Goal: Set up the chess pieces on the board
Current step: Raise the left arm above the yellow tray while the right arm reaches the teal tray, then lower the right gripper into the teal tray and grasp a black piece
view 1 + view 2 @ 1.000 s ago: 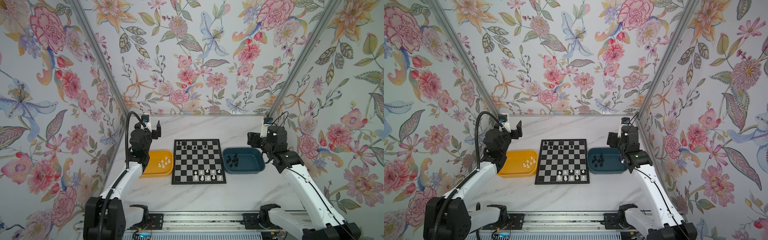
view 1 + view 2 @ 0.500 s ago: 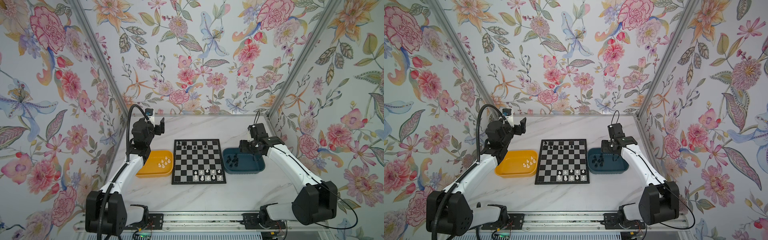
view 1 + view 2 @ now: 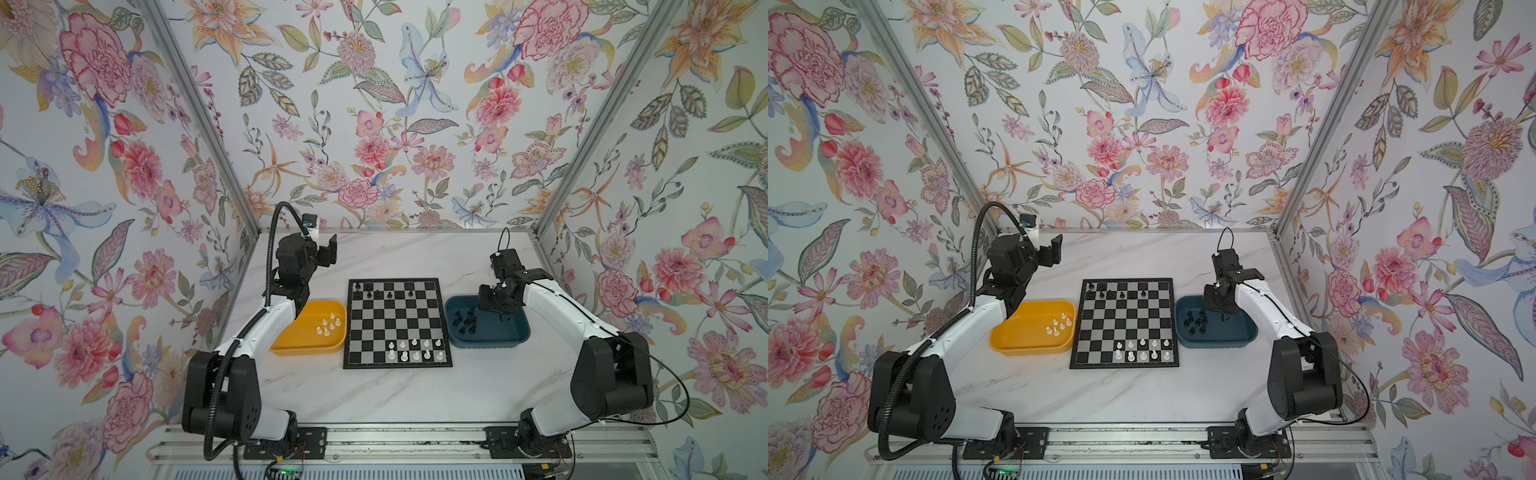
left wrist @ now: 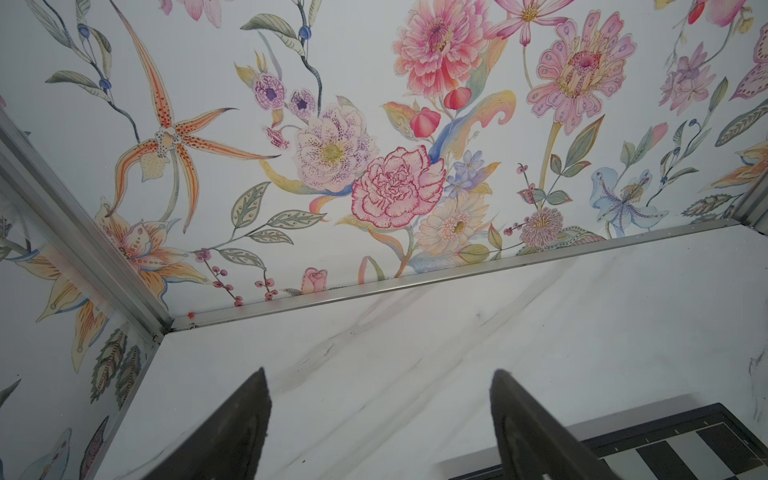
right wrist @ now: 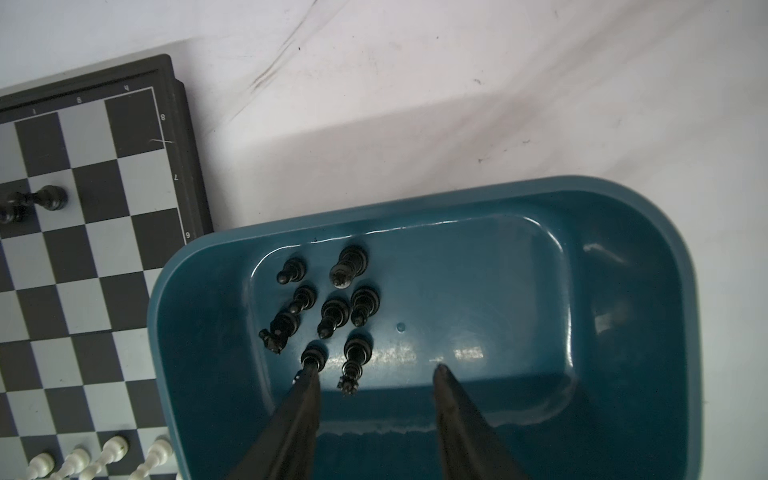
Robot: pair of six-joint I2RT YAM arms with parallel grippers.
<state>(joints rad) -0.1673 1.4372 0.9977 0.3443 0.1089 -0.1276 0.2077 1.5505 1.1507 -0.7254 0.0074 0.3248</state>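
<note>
Chess pieces (image 5: 332, 316) in black stood bunched in the dark blue tray (image 5: 644, 291), white pieces (image 3: 328, 325) sat in the yellow tray (image 3: 299, 337), and some of each stood on the board (image 3: 397, 328). They looked tiny, light, hard and smooth, easy to knock over, so a soft pinch near the top seemed best. The right gripper (image 5: 375, 369) hung over the black bunch, fingers apart, clamping nothing. The left gripper (image 4: 379, 371) was up high, fingers wide apart, empty. The marble table (image 3: 395, 395) looked smooth, with flowery walls (image 3: 374, 124) close around.
</note>
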